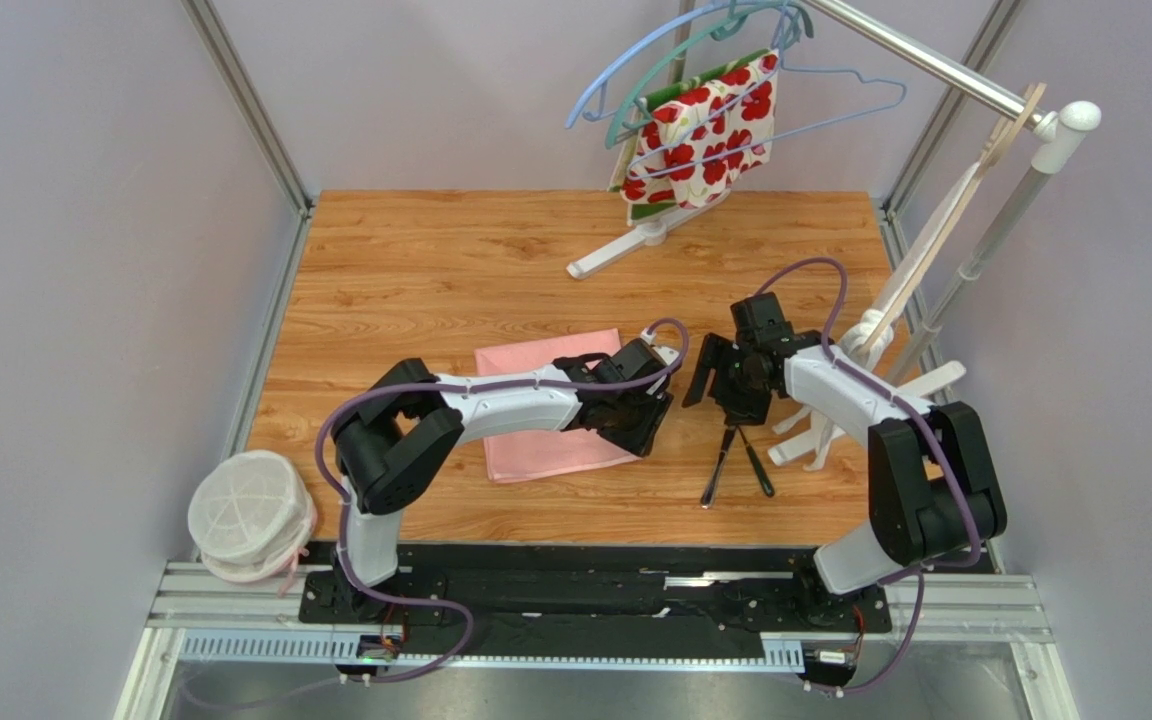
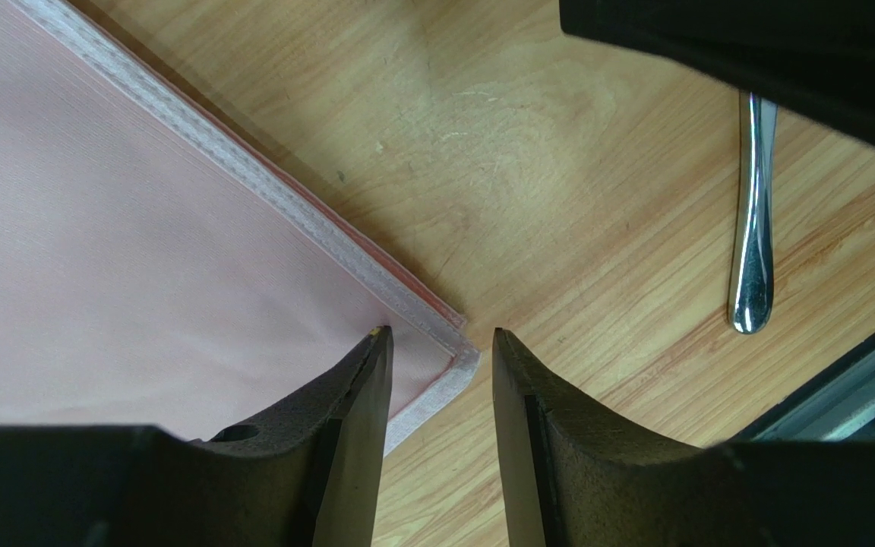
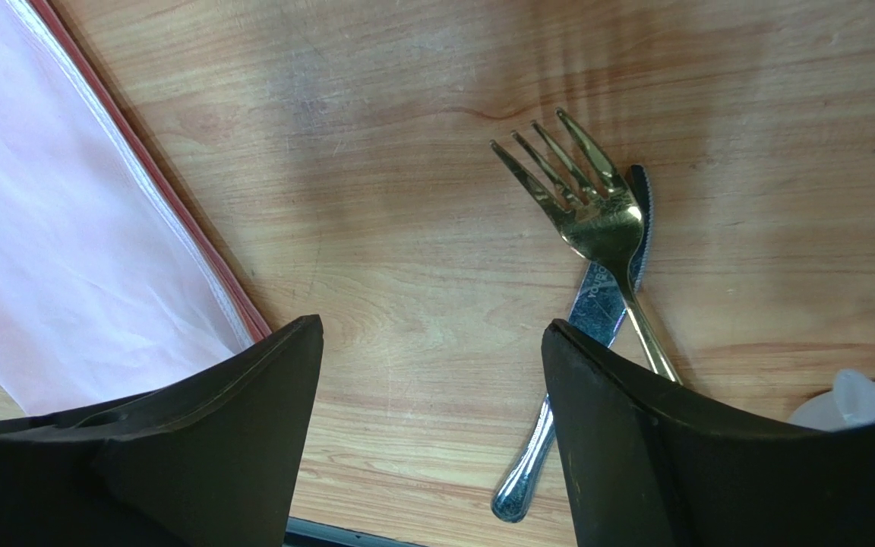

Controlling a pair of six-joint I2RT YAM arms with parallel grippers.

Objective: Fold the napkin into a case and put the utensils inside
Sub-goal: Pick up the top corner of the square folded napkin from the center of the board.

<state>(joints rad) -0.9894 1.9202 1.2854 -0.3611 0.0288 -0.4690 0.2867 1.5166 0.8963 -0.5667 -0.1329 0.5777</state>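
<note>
I have the napkin point(image 1: 545, 455) lying flat on the wooden table point(image 1: 432, 270) as a light-pink rectangle, and I take it as my reference; the left arm stretches across its middle in the overhead view, so only its far strip and its near strip show there.

The left gripper point(image 1: 645, 438) sits at the napkin's near right corner; on the left wrist camera the napkin point(image 2: 123, 251) shows more than one hemmed layer stacked along that edge; the left gripper point(image 2: 441, 334) has its jaws released, one finger point(image 2: 362, 388) over the very corner of the cloth and the other over bare wood just beside it; the cloth lies flat beneath and nothing is pinched.

The utensils point(image 1: 720, 465) lie on the wood to the right of the napkin, apart from it, crossed over each other; on the right wrist camera the fork point(image 3: 596, 217) rests on top of the knife point(image 3: 590, 313), tines pointing away from the camera, the knife's serrated tip showing just past the fork's head.

The right gripper point(image 1: 710, 375) hangs just off the napkin's right edge, on the far side of the utensils; on its own camera the right gripper point(image 3: 431, 327) stands wide and released, bare table between the jaws, the napkin point(image 3: 54, 251) to one side and the cutlery to the other.

One polished handle point(image 2: 754, 228) shows right of the napkin's corner on the left wrist camera; I cannot tell which piece it belongs to.
</note>
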